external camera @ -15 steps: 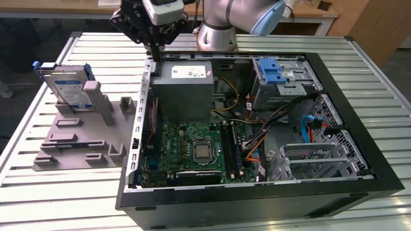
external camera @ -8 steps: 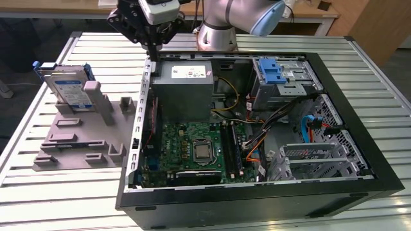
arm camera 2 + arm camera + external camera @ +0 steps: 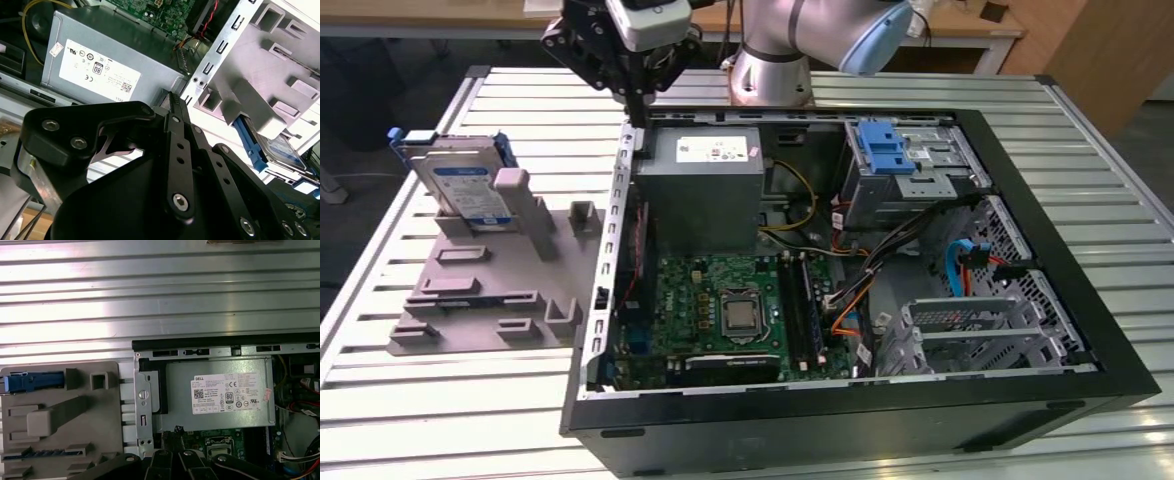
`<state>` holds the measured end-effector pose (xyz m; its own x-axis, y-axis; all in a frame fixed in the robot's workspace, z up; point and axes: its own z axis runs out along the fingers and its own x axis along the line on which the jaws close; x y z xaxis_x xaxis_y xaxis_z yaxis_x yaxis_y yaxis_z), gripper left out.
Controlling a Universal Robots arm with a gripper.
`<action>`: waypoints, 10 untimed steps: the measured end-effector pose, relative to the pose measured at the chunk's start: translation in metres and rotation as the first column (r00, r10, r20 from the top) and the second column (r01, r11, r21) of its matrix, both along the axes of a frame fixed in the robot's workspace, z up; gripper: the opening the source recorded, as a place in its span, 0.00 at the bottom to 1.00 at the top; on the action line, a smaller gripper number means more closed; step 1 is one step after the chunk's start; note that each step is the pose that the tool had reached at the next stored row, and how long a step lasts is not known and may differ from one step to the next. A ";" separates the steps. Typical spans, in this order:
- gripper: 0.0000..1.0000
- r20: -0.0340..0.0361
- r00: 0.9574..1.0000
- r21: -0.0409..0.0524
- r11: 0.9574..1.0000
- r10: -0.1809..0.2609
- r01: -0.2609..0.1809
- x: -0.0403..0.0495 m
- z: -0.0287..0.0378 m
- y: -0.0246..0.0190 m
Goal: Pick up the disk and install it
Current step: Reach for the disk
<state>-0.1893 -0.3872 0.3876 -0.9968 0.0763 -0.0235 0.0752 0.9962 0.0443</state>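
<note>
In the exterior view, the gripper [image 3: 638,100] hung above the open computer case [image 3: 854,420], over the corner next to the power supply [image 3: 707,185]. Its fingers were drawn together and held nothing. The disk [image 3: 464,185] stood on edge in a grey fixture [image 3: 480,300] outside the case, beside the case wall on the exterior view's left and well apart from the gripper. Both case and fixture lay on a slatted metal table [image 3: 427,420].

In the second wrist view, the gripper [image 3: 173,100] narrowed to one closed, empty tip over the case rim beside the power supply [image 3: 100,65]. The disk [image 3: 280,147], in its blue carrier, sat in the fixture [image 3: 270,60] just outside the case wall.

In the first wrist view, the gripper [image 3: 176,431] tip hung over the case interior beside the power supply [image 3: 220,395]. The disk [image 3: 35,381] showed as a blue edge at the fixture's [image 3: 60,440] end farthest from the case.
</note>
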 end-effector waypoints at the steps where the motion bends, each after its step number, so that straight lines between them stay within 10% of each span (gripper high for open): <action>1: 0.11 0.000 1.000 0.000 1.000 0.000 0.000 -0.0002 0.0000 0.0001; 10: 0.11 0.000 1.000 0.000 1.000 0.000 0.000 -0.0053 -0.0003 0.0009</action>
<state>-0.1947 -0.3863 0.3874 -0.9968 0.0762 -0.0234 0.0751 0.9962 0.0442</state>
